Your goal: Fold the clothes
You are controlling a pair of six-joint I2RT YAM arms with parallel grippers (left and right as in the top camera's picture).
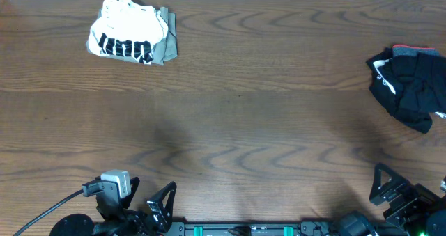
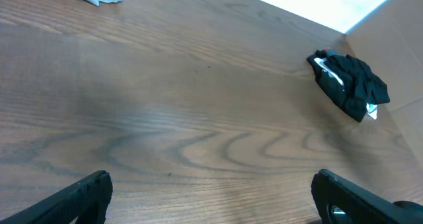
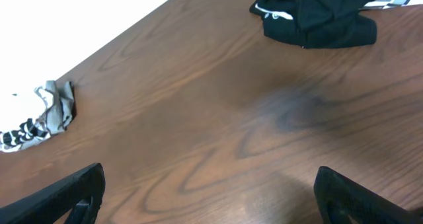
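Trousers (image 1: 169,37) mostly hidden under T-shirt (image 1: 129,27). Bundle (image 1: 411,90) cut by right edge overhead, by top edge in right wrist view. T-shirt cut by top edge in left wrist view.

A dark brown table (image 1: 237,124), its wood grain running in long pale swirls and ovals. At the table's far left corner, a white T-shirt (image 1: 129,24) carries a row of black block stripes along its near edge. Grey trousers (image 1: 168,44) show at its right side. At the table's right edge, a black bundle (image 1: 411,90) bears thin white trim and a red band on its far side. At the table's near edge, the left gripper (image 2: 211,187) and right gripper (image 3: 208,181) are matt black.
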